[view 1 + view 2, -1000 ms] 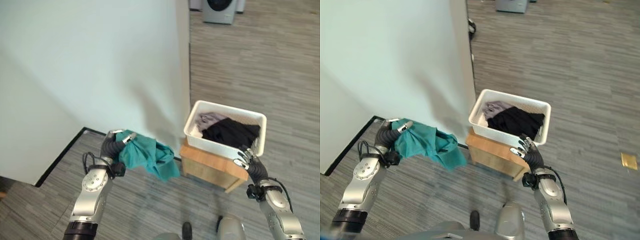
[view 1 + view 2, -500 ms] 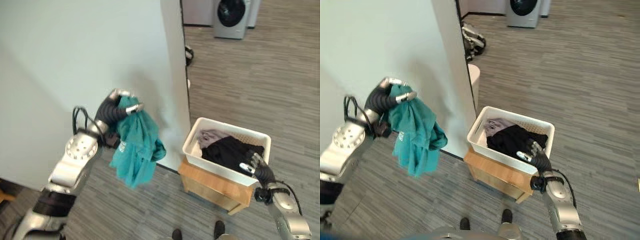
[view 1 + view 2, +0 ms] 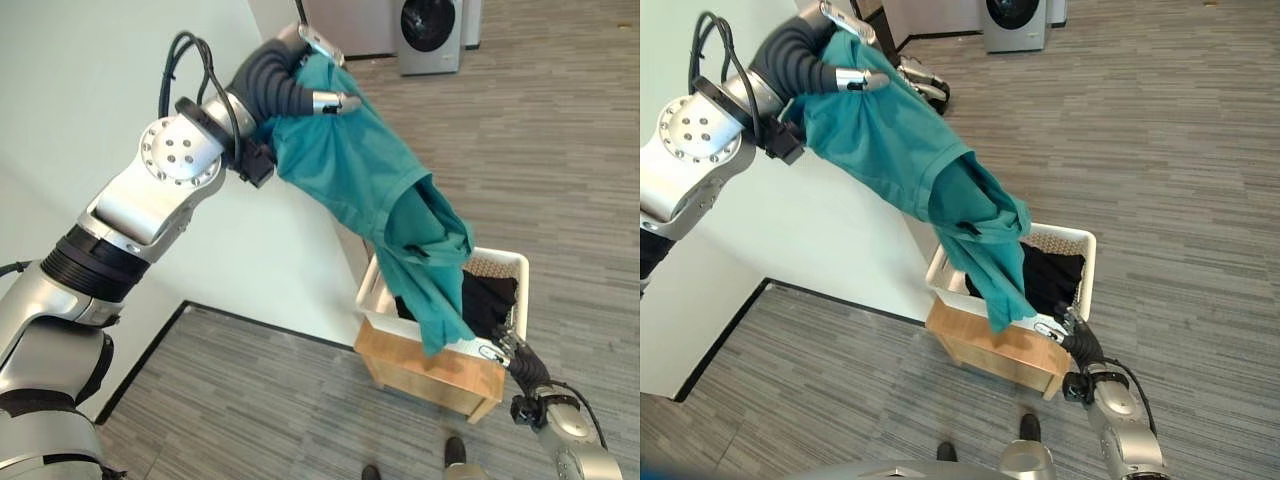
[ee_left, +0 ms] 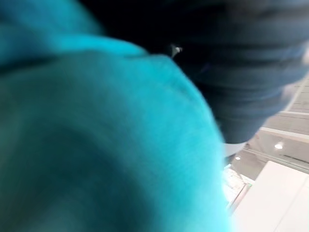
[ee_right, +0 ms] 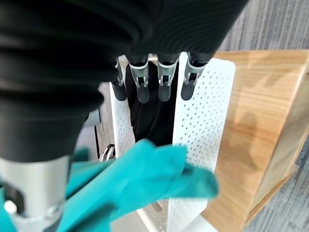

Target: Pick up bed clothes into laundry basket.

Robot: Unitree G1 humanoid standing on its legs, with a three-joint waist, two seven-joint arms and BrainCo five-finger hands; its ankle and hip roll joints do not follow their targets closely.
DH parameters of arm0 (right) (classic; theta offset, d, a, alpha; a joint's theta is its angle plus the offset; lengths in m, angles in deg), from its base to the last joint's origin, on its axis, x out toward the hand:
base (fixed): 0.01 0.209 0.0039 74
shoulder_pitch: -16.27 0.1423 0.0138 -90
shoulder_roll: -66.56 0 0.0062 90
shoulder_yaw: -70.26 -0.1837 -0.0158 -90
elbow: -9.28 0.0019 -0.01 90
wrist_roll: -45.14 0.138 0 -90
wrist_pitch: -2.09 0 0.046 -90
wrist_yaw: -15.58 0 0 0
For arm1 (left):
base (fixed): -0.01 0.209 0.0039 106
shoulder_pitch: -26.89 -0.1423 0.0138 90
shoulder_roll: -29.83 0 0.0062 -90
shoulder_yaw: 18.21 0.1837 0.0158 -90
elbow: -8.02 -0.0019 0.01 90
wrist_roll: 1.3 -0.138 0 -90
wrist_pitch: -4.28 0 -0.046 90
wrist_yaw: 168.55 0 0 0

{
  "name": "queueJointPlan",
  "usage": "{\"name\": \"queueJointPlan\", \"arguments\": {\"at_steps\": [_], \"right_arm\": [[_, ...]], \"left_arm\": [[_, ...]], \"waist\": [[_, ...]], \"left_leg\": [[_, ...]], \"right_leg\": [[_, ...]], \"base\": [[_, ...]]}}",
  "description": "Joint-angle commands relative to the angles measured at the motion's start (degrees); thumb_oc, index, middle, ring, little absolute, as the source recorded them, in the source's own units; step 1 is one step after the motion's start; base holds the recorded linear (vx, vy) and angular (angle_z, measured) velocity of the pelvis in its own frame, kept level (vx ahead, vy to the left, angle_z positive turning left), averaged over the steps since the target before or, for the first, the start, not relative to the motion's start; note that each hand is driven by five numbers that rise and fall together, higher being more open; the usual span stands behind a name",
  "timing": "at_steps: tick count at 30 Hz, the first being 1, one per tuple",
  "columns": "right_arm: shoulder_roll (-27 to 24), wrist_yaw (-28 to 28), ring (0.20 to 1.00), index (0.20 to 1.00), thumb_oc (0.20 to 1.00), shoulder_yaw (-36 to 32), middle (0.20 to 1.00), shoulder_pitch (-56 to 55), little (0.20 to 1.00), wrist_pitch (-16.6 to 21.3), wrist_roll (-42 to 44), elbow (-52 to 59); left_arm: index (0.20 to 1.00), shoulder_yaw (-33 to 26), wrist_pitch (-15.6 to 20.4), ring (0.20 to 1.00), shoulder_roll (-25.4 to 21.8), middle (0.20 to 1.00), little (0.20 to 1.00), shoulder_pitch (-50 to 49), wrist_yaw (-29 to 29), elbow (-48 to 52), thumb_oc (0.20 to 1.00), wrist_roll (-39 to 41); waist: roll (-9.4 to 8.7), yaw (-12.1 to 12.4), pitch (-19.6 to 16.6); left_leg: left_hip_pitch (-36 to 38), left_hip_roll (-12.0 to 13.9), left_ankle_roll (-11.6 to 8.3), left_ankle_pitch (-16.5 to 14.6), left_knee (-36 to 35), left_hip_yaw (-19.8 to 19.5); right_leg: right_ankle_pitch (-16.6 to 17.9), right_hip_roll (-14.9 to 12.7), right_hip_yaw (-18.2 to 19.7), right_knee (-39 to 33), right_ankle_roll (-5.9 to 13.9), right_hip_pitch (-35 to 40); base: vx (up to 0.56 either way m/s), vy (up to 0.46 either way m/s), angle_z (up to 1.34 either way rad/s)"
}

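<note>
Left hand (image 3: 300,75), seen from the left eye, is raised high with its fingers curled tight round a teal garment (image 3: 385,205); the cloth trails down and away from that hand, its lower end hanging over the near rim of the white laundry basket (image 3: 505,265). To the right of the cloth's end, the right hand (image 3: 503,350) sits at the basket's near edge, above a wooden stand (image 3: 420,370).

From the right eye, dark clothes (image 3: 1050,280) lie inside the basket beyond the right hand (image 3: 1072,333).

Teal cloth (image 4: 96,145) lies right against the left wrist camera.

Past the right hand's straight, spread fingers (image 5: 164,82), the right wrist view shows the perforated basket wall (image 5: 205,121).
</note>
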Motion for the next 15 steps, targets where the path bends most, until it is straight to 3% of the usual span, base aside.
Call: {"name": "queueJointPlan", "arguments": {"at_steps": [1, 5, 9, 15], "right_arm": [[-0.5, -1.6, 1.000, 1.000, 1.000, -2.0, 1.000, 2.7, 1.000, 4.6, -0.4, 2.1], [-0.5, -1.5, 1.000, 1.000, 1.000, -2.7, 1.000, 1.4, 1.000, 4.5, -1.3, 2.3], [0.6, -1.6, 1.000, 1.000, 1.000, -3.4, 1.000, 1.0, 1.000, 4.0, 1.7, 1.9], [1.3, -0.3, 1.000, 1.000, 1.000, -2.9, 1.000, -2.7, 1.000, 3.1, 1.0, 0.4]], "left_arm": [[0.200, -0.8, 3.3, 0.200, -1.5, 0.200, 0.200, 8.2, 3.2, -5.5, 0.200, 4.5], [0.200, -0.1, 4.2, 0.200, -1.7, 0.200, 0.200, 11.5, 3.9, -7.0, 0.200, 3.3], [0.200, 1.6, 4.6, 0.200, -6.6, 0.200, 0.200, 16.2, 5.6, -11.5, 0.200, 2.9], [0.200, 1.4, 5.0, 0.200, -11.9, 0.200, 0.200, 17.6, 6.6, -15.8, 0.200, 4.1]], "waist": [[-4.45, -0.5, -2.0], [-3.87, -1.4, -2.4], [-2.51, -2.3, -1.3], [-1.14, -2.4, -0.9]], "left_leg": [[-3.8, -0.3, -2.10, 2.1, 0.1, -0.3], [-3.8, -0.2, -2.19, 1.6, 0.1, 1.2], [-5.8, 0.2, -2.34, 1.7, 0.1, 4.2], [-5.6, 0.1, -2.80, 1.7, 0.1, 4.7]], "right_leg": [[-7.7, -5.2, -3.2, 1.4, 8.19, 6.6], [-7.3, -5.4, -2.0, 1.0, 8.44, 5.4], [-6.4, -5.3, 0.8, 1.0, 9.14, 0.8], [-6.9, -5.2, 0.4, 1.0, 9.30, 0.5]], "base": [[0.01, 0.011, -0.06], [0.06, 0.013, -0.13], [0.02, 0.016, -0.41], [0.07, 0.000, -0.21]]}}
